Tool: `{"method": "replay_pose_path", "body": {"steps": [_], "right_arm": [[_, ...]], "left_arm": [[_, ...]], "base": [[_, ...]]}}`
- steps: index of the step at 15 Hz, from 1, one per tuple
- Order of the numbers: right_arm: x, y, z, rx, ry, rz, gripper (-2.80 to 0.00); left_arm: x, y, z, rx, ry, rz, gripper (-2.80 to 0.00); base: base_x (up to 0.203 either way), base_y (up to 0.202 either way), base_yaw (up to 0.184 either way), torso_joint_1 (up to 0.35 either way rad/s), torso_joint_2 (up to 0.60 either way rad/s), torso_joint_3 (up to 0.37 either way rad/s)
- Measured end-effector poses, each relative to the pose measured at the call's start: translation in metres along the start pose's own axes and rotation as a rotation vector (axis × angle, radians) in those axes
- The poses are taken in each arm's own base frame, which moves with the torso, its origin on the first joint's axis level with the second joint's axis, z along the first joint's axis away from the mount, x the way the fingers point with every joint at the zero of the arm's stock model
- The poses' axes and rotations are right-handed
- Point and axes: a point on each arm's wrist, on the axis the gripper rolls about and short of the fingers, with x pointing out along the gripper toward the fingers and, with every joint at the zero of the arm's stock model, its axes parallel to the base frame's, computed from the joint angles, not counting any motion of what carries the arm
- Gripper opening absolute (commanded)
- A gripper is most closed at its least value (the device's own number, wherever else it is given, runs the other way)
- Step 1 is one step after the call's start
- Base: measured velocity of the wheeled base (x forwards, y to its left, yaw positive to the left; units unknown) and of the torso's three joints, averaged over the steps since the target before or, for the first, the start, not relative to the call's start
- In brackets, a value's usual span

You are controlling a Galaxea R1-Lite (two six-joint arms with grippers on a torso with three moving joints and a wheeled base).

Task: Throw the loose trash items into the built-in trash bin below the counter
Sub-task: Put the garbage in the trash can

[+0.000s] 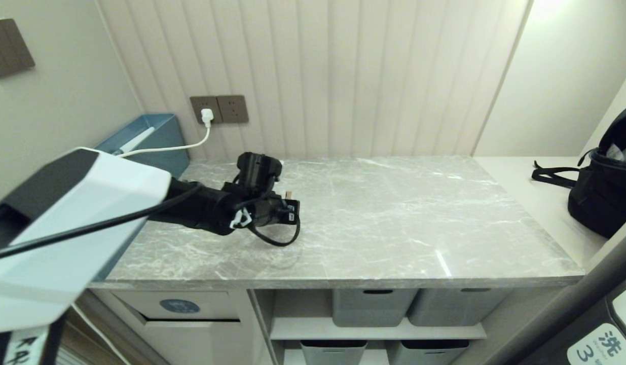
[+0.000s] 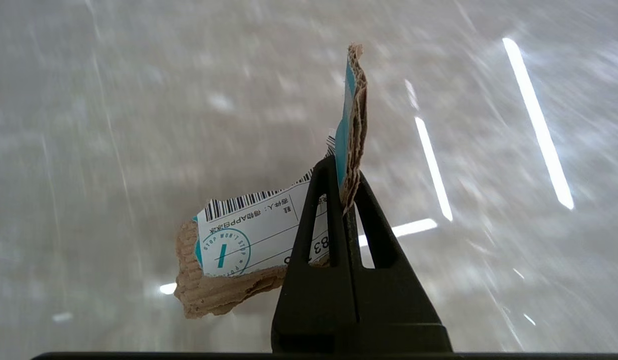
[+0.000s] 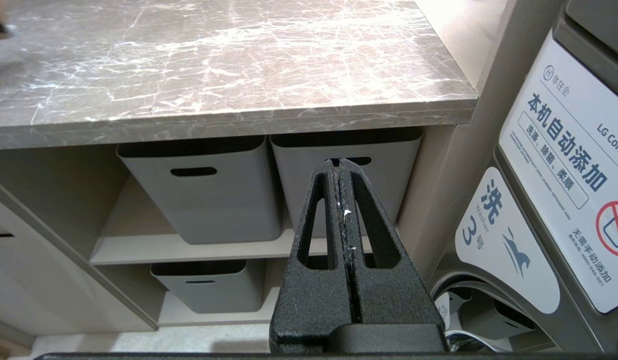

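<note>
Reaching across the counter (image 1: 373, 213) in the head view, the left arm is stretching from 9 o'clock toward the slab's rear-left part, its black left gripper (image 1: 288, 202) hovering over the grey marble-look surface with white veins. Only a small tan sliver of the scrap is showing at its tip here. Below the thick front edge, at 7 o'clock, the built-in trash bin (image 1: 178, 305) is presenting a beige flap with a blue oval sticker. 4 grey plastic baskets (image 1: 368, 306) with slot handles are sitting on shelves at 6 o'clock, and a black bag (image 1: 604, 190) is resting at 3 o'clock.

In the left wrist view, the left gripper (image 2: 350, 192) is pinching a folded carton piece (image 2: 248, 240) between its 2 tapered black fingers: torn corrugated brown edges, a teal-and-white printed face with a barcode, one flap standing up toward 12 o'clock above the blurred marble.

In the right wrist view, the right gripper (image 3: 342, 172) is hanging in front of the baskets with its textured fingers pressed together, holding nothing.
</note>
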Motion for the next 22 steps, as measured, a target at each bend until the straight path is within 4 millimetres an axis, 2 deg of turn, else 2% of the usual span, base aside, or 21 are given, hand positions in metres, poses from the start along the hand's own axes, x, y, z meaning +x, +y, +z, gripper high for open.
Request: {"method": "replay_pose_path", "body": {"steps": [3, 6, 9, 11, 13, 15, 18, 20, 22], "right_arm": [[0.000, 0.000, 0.000, 0.000, 0.000, 0.000, -2.80], [0.000, 0.000, 0.000, 0.000, 0.000, 0.000, -2.80], [0.000, 0.000, 0.000, 0.000, 0.000, 0.000, -2.80], [0.000, 0.000, 0.000, 0.000, 0.000, 0.000, -2.80], [0.000, 0.000, 0.000, 0.000, 0.000, 0.000, -2.80], [0.000, 0.000, 0.000, 0.000, 0.000, 0.000, -2.80], [0.000, 0.000, 0.000, 0.000, 0.000, 0.000, -2.80], [0.000, 0.000, 0.000, 0.000, 0.000, 0.000, -2.80], [0.000, 0.000, 0.000, 0.000, 0.000, 0.000, -2.80]], "left_arm": [[-0.076, 0.007, 0.001, -0.096, 0.127, -0.088, -2.80], [-0.166, 0.032, 0.000, -0.206, 0.265, -0.132, -2.80], [-0.245, 0.055, -0.017, -0.293, 0.333, -0.168, -2.80], [-0.285, 0.069, -0.033, -0.312, 0.284, -0.149, -2.80], [-0.310, 0.086, -0.053, -0.331, 0.168, -0.064, -2.80], [-0.323, 0.095, -0.081, -0.339, 0.044, 0.041, -2.80], [-0.330, 0.097, -0.122, -0.299, -0.157, 0.189, -2.80], [-0.338, 0.094, -0.133, -0.251, -0.305, 0.264, -2.80], [-0.344, 0.090, -0.145, -0.213, -0.349, 0.286, -2.80]], "base": [[0.000, 0.000, 0.000, 0.000, 0.00, 0.000], [0.000, 0.000, 0.000, 0.000, 0.00, 0.000], [0.000, 0.000, 0.000, 0.000, 0.00, 0.000], [0.000, 0.000, 0.000, 0.000, 0.00, 0.000], [0.000, 0.000, 0.000, 0.000, 0.00, 0.000], [0.000, 0.000, 0.000, 0.000, 0.00, 0.000], [0.000, 0.000, 0.000, 0.000, 0.00, 0.000], [0.000, 0.000, 0.000, 0.000, 0.00, 0.000], [0.000, 0.000, 0.000, 0.000, 0.00, 0.000]]}}
